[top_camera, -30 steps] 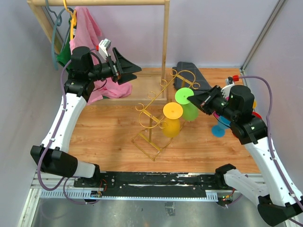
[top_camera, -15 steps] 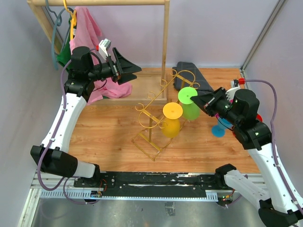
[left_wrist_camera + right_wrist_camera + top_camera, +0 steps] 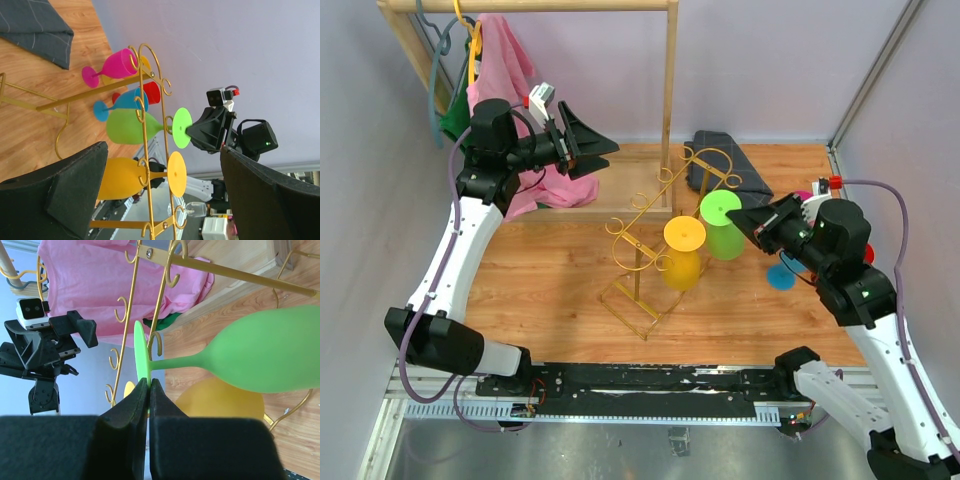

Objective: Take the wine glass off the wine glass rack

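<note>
The gold wire wine glass rack (image 3: 640, 222) stands mid-table. A yellow glass (image 3: 683, 250) hangs on it upside down. My right gripper (image 3: 742, 217) is shut on the round foot of a green wine glass (image 3: 724, 238) and holds it upside down at the rack's right end. In the right wrist view the fingers (image 3: 135, 405) pinch the foot's edge, and the green glass (image 3: 265, 357) has its stem beside a curled hook (image 3: 156, 344). I cannot tell whether the stem rests in the hook. My left gripper (image 3: 600, 150) is open and empty, raised at the back left and facing the rack (image 3: 145, 150).
A wooden clothes rack (image 3: 669, 90) with a pink shirt (image 3: 510, 80) stands at the back left. A dark folded cloth (image 3: 720, 155) lies behind the wine glass rack. Pink (image 3: 112, 67), blue (image 3: 120, 102) and red (image 3: 152, 92) glasses stand at the right, by my right arm.
My right gripper has drawn the green glass a little to the right and toward the near side, along the rack's arm. The left arm has not moved.
</note>
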Robot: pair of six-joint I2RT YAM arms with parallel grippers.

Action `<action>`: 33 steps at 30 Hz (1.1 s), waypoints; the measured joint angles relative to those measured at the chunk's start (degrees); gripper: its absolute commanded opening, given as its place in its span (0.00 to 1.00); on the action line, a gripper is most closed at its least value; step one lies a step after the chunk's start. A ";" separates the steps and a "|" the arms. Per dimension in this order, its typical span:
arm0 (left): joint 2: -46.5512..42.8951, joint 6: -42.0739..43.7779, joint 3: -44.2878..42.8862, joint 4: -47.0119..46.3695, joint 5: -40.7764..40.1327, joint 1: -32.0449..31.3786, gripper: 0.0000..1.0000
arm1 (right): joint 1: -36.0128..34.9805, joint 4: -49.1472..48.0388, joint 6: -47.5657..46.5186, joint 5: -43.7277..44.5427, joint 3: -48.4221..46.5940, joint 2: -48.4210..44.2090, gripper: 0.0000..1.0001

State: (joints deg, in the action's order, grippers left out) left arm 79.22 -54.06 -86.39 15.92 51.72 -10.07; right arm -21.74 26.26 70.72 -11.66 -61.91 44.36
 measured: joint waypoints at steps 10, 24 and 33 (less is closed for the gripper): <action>0.02 0.46 -0.09 0.11 0.07 0.15 0.99 | -0.04 7.41 0.04 2.84 -2.05 -4.87 0.01; 4.24 -5.73 -11.13 -14.93 4.85 2.08 0.99 | -0.15 12.90 -3.30 5.55 -30.82 -3.26 0.01; 8.98 -15.45 -11.80 -34.38 7.50 2.08 0.99 | -0.17 -15.28 -1.25 -9.11 -41.00 23.02 0.01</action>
State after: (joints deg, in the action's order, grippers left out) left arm 88.20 -69.52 -98.19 -18.46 59.22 -7.99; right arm -21.91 10.98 69.47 -20.78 -102.91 67.37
